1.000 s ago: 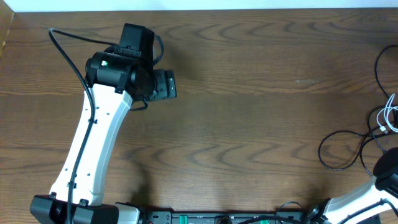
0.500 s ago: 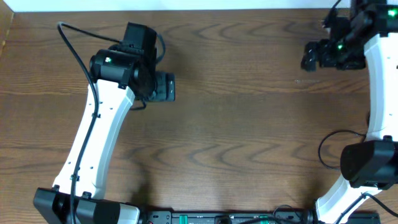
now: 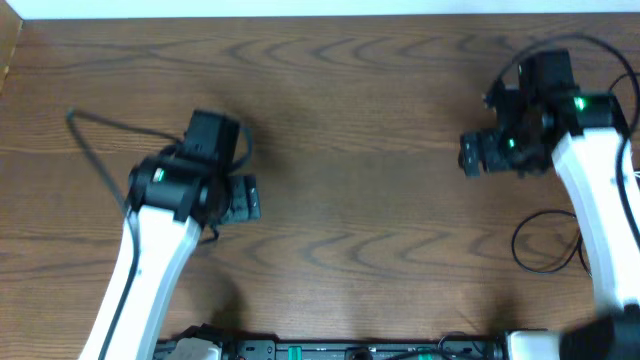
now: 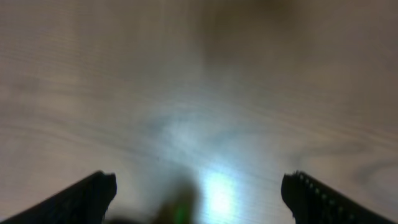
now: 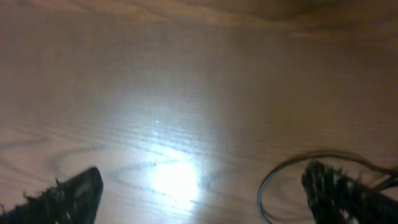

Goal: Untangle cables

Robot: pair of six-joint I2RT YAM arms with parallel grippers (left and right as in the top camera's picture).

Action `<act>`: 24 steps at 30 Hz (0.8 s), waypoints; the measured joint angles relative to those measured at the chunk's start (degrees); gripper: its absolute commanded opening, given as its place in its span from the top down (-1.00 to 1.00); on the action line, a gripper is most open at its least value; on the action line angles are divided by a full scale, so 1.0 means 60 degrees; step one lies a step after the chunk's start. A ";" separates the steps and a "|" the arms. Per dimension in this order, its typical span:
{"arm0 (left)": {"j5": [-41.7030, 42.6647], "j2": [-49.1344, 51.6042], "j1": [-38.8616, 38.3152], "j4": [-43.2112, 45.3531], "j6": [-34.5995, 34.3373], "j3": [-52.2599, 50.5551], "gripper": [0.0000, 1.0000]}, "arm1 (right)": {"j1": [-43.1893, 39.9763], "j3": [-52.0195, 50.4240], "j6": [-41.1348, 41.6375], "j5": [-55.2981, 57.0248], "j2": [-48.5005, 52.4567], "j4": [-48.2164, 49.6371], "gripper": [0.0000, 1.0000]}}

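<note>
Left fingers [image 4: 87, 200] and right fingers [image 5: 69, 198] stand wide apart above the glossy wooden table [image 3: 370, 120], black cable [image 3: 516, 243] looped nearby.

left arm [image 3: 148, 272] | right arm [image 3: 592, 192] | white links | black wrist heads | green LED each | black wiring

A dark brown wooden tabletop [image 3: 380, 200] with long, looping grain fills almost all of the overhead view. Along its far edge runs a narrow pale strip [image 3: 300, 8] (wall or floor, too thin to tell). In both wrist views the wood is blurred and washed out, with a bright glare [image 4: 214, 186] of reflected light low on its surface.
</note>
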 measured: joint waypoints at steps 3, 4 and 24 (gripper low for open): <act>0.0033 -0.1931 0.0000 0.1355 0.0011 -0.1246 -0.80 | -0.0007 -0.1778 0.0080 0.0015 -0.1989 0.1297 -0.99; 0.0040 -0.2736 -0.0004 0.1665 0.0007 -0.1687 -0.80 | -0.0007 -0.2251 0.0098 0.0015 -0.2605 0.1647 -0.98; 0.0036 -0.7322 0.0000 0.2007 0.0007 -0.2856 -0.80 | 0.0095 -0.3555 0.0142 0.0109 -0.6302 0.0637 -0.99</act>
